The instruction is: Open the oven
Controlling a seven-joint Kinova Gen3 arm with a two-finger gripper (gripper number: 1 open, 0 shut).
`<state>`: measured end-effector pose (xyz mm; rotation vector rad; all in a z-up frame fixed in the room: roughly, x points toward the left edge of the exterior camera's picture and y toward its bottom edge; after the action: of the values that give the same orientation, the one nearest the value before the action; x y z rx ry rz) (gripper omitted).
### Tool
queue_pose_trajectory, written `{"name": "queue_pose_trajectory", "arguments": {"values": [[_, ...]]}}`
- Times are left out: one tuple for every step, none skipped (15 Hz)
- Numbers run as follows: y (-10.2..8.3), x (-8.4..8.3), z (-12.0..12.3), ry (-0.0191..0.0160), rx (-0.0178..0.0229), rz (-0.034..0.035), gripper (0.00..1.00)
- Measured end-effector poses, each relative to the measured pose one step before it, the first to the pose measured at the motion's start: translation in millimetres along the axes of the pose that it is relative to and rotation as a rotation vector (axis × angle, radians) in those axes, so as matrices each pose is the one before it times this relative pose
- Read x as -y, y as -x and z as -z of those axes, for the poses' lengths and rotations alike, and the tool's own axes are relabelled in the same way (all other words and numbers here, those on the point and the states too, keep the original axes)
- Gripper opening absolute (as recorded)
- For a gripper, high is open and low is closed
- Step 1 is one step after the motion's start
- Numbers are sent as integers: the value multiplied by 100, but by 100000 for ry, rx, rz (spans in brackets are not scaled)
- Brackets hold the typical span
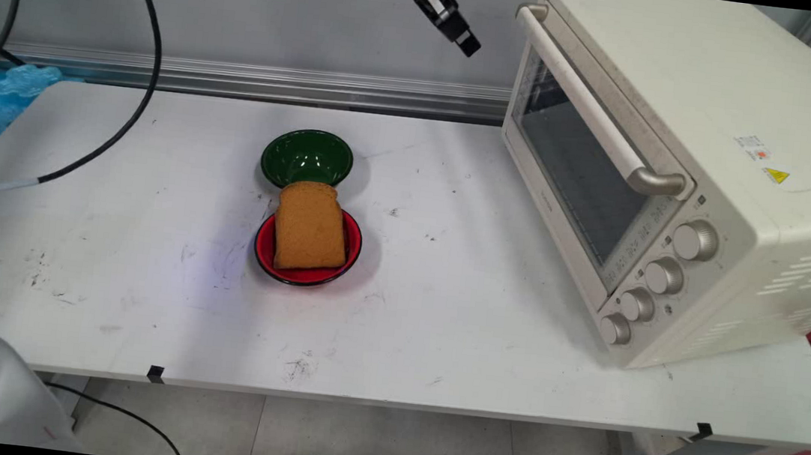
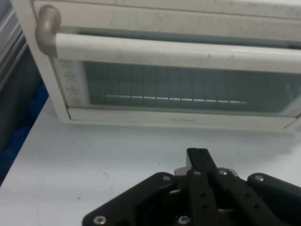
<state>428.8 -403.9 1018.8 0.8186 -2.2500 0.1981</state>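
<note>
Hovering high near the toaster oven, your gripper has its fingers pressed together, holding nothing. It faces the oven's door handle, well apart from it. The bread slice lies on the red bowl, beside the green bowl.

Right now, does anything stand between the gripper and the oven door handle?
Nothing visible does. The gripper, fingers together, hangs in open air left of the handle; the hand view faces the closed oven over bare table.
</note>
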Motion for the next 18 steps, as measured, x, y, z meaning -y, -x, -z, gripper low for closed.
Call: {"name": "queue_pose_trajectory", "arguments": {"values": [[-265,-12,-78,187,-177,432,0],[-359,-21,-107,227,-255,563,0],[-401,-16,-138,166,-212,497,0],[-420,-21,-163,122,-187,327,0],[-369,-22,-158,119,-166,208,0],[-439,-33,-202,83,-207,184,0],[-411,-37,-195,62,-158,134,0],[-416,-54,-223,64,-128,-37,0],[-386,-50,-214,42,-195,-31,0],[-421,-53,-246,48,-142,-85,0],[-440,-77,-277,76,-63,-301,0],[-385,-60,-246,50,-63,-234,0],[-432,-47,-266,22,-77,-299,0],[-401,-45,-256,-6,43,-401,0],[-389,-45,-263,23,94,-495,0],[-322,-27,-205,-6,28,-346,0],[-309,-24,-210,-1,30,-327,0],[-405,-17,-274,-23,-57,-317,0]]}}
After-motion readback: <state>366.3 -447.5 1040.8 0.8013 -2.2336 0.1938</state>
